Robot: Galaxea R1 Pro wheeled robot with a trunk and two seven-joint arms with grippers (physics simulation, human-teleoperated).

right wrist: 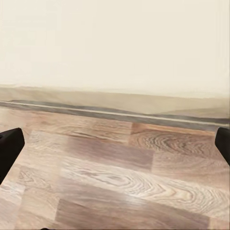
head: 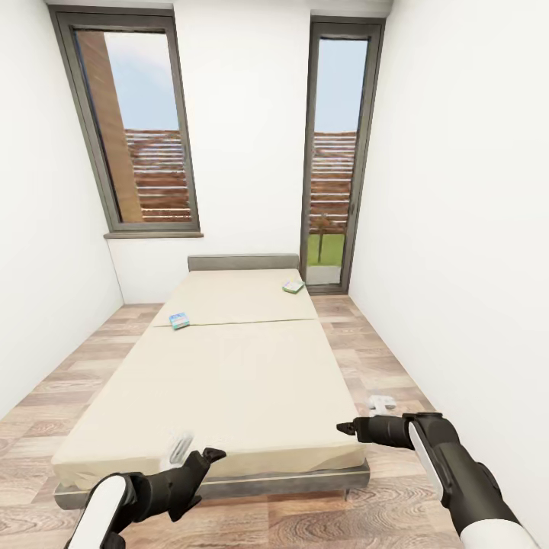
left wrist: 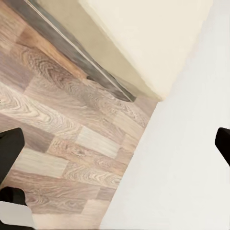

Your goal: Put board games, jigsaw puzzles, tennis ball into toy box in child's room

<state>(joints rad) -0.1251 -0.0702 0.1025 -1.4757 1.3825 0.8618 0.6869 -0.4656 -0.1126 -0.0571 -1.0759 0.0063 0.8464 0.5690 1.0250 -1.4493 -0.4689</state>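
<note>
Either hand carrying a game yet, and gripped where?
No. Left hand and right hand are open and empty; both board games lie on the bed.

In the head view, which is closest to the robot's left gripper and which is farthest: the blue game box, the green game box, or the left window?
From the left gripper:
1. Blue game box, on the bed's left edge, about halfway up the mattress.
2. Green game box, on the bed's right side near the headboard.
3. Left window, in the back wall beyond the bed.
</note>
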